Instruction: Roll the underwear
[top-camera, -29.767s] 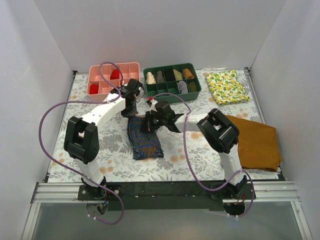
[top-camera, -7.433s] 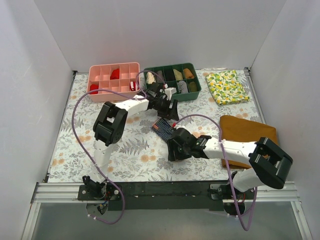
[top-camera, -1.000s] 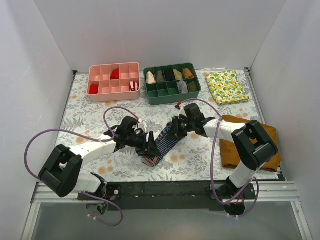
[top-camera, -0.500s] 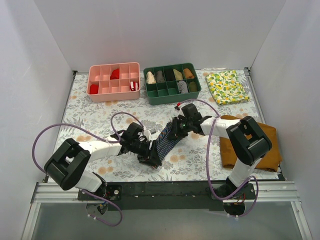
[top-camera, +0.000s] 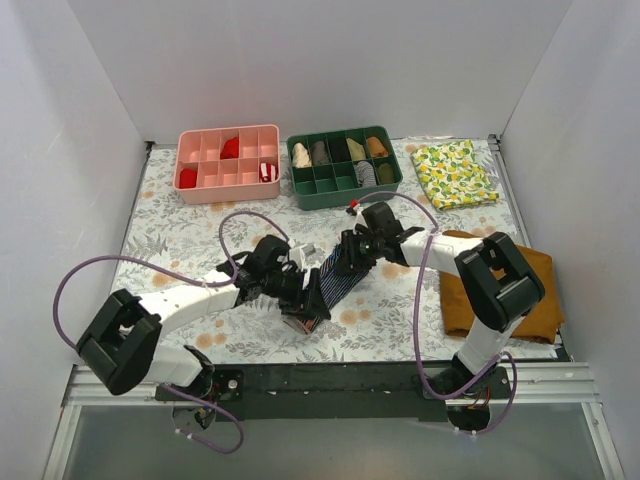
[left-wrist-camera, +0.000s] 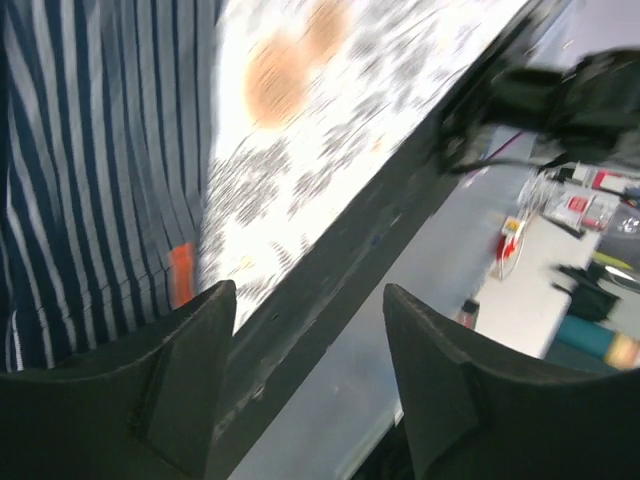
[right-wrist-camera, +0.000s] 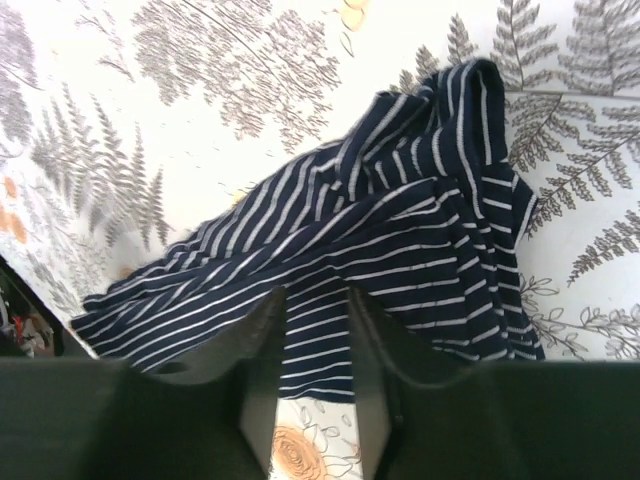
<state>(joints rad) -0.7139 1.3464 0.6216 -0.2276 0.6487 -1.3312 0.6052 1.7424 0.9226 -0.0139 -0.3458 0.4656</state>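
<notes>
The underwear (top-camera: 331, 283) lay in the middle of the desk (top-camera: 170, 235) as a long narrow band, seemingly folded but hardly rolled yet. The left tool (left-wrist-camera: 305, 300) gaped empty beside its near end. The right tool (right-wrist-camera: 313, 300) straddled the far end, narrowly parted, and I could not tell whether it gripped.

Table (top-camera: 170, 230) bears underwear (top-camera: 335, 280), pink tray (top-camera: 228, 195), green tray (top-camera: 345, 198), two cloths (top-camera: 455, 172) (top-camera: 515, 290).
</notes>
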